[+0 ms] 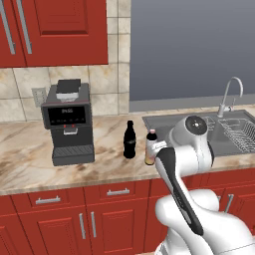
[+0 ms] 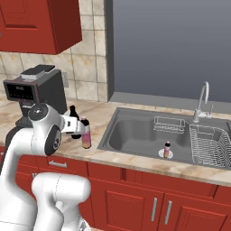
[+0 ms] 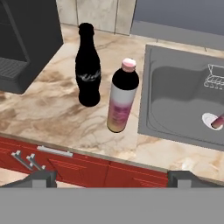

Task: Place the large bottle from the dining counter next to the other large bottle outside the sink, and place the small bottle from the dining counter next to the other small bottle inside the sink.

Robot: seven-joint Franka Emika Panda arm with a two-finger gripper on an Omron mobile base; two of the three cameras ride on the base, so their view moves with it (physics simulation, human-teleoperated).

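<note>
Nearest, the gripper [image 3: 111, 177] hangs with its jaws released and holding nothing, short of the counter's [image 3: 52, 118] front edge. Just beyond, 2 large bottles stand upright on the counter left of the sink [image 2: 135, 135]: a pink-capped bottle [image 3: 122, 95] closest to the sink rim, a black bottle [image 3: 88, 65] just beside it. Farther, a small bottle [image 2: 167, 150] stands inside the sink. A coffee machine [image 1: 67, 122] sits well left.

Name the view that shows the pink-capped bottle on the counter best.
The hand view: the pink-capped bottle stands whole and large beside the black bottle. In the left base view and right base view it is small, partly behind the arm.
</note>
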